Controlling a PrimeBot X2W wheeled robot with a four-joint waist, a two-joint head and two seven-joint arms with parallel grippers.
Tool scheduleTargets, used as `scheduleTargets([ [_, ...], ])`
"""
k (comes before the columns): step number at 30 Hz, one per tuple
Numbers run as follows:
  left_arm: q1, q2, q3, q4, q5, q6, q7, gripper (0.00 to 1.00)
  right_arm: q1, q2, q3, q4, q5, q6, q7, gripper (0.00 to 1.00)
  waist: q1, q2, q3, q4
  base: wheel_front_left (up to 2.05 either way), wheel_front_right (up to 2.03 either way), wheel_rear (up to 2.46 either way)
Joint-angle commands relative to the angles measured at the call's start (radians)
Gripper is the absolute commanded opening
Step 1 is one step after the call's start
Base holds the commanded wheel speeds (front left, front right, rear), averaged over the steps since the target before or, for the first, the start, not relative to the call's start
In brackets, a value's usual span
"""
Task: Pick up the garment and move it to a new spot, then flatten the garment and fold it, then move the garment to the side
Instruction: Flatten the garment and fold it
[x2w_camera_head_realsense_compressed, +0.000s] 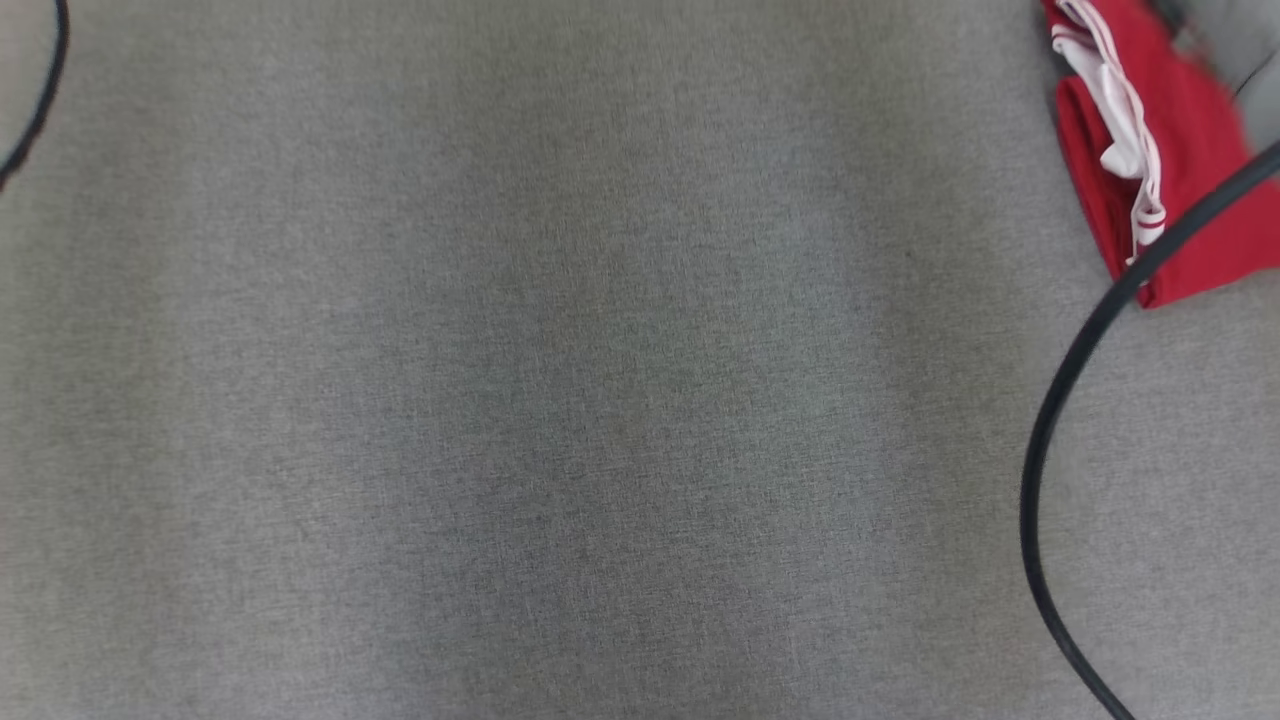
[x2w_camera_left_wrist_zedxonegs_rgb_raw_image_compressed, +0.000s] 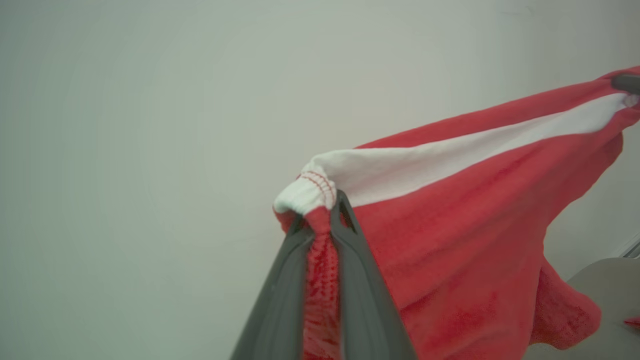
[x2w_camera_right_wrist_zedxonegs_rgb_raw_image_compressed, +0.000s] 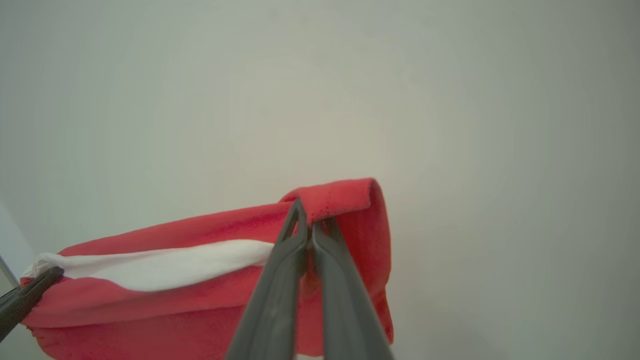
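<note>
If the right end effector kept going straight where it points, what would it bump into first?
The right end effector is shut on the jersey, so the red fold at its tips comes first. Beyond that is a plain pale surface; its distance is unclear.

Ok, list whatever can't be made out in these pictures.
- Head view: part of another red garment, blurred, cut off by the top and right edges, crossed by a black cable; the held garment is out of view.
- Left wrist view: its lower part, behind the left hand and past the bottom edge.
- Right wrist view: likewise, behind the right hand.
- Any print on it: hidden by folds.
</note>
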Motion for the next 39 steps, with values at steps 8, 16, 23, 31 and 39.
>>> scheduleTargets([
  [8,-0.082,-0.033,-0.072,0.074,-0.040,0.001,-0.067,0.00,-0.083,0.010,0.027,0.044,-0.040,0.000,-0.040,0.00,-0.0003,-0.0003,0.083,0.014,0.00,0.00,0.00],
  [16,0.037,-0.006,-0.120,0.045,-0.096,0.001,-0.151,0.00,0.063,-0.045,0.096,-0.061,0.003,0.000,-0.040,0.00,-0.0003,-0.0003,0.099,0.016,0.00,0.00,0.00],
  [23,0.262,0.025,-0.098,-0.065,-0.131,0.019,-0.184,0.00,0.265,-0.109,0.134,-0.208,0.035,0.000,-0.069,0.00,-0.0003,-0.0003,0.046,0.006,0.00,0.00,0.00],
  [31,0.588,0.052,-0.027,-0.305,-0.157,0.095,-0.189,0.00,0.534,-0.175,0.070,-0.404,0.001,0.000,-0.075,0.00,-0.0003,-0.0003,-0.038,-0.009,0.00,0.00,0.00],
  [39,0.880,0.054,0.046,-0.505,-0.117,0.173,-0.187,0.00,0.816,-0.211,-0.026,-0.562,-0.098,0.000,-0.075,0.00,-0.0003,-0.0003,-0.116,-0.014,0.00,0.00,0.00],
])
